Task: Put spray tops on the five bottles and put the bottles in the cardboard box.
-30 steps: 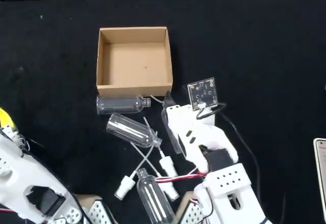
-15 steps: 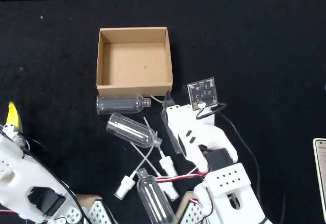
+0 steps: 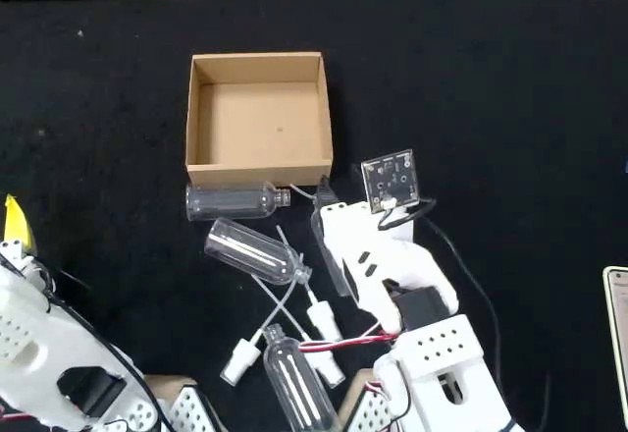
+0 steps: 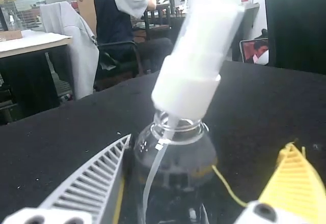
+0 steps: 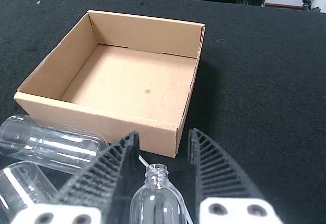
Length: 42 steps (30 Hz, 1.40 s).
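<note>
1. Left gripper, at near-left edge: open around capped bottle, white spray top sitting tilted in its neck.
2. Right gripper: closed around uncapped bottle (open neck toward the box), just near of cardboard box.
3. Lying on black table between the arms: three bare bottles, loose spray tops.
</note>
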Each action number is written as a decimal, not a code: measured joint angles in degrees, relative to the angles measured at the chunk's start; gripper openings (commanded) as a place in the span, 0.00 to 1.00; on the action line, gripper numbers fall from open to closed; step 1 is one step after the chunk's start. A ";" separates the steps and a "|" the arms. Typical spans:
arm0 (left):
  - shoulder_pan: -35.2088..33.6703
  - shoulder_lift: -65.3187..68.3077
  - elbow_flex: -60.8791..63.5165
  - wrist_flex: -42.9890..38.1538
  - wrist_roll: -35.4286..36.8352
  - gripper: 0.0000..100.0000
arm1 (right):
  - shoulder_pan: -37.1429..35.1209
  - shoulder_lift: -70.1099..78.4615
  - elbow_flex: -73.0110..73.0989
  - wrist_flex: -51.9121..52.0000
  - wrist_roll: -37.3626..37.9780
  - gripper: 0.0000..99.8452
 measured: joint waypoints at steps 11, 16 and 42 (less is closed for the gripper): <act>0.00 4.22 -3.43 0.00 0.00 0.35 | 0.00 0.00 0.00 -0.09 0.00 0.14; 0.00 4.22 -3.43 0.00 0.00 0.09 | 0.00 0.00 0.00 -0.26 0.00 0.14; 11.96 -29.45 13.98 2.55 0.00 0.03 | 0.00 1.49 -5.63 6.24 -0.35 0.14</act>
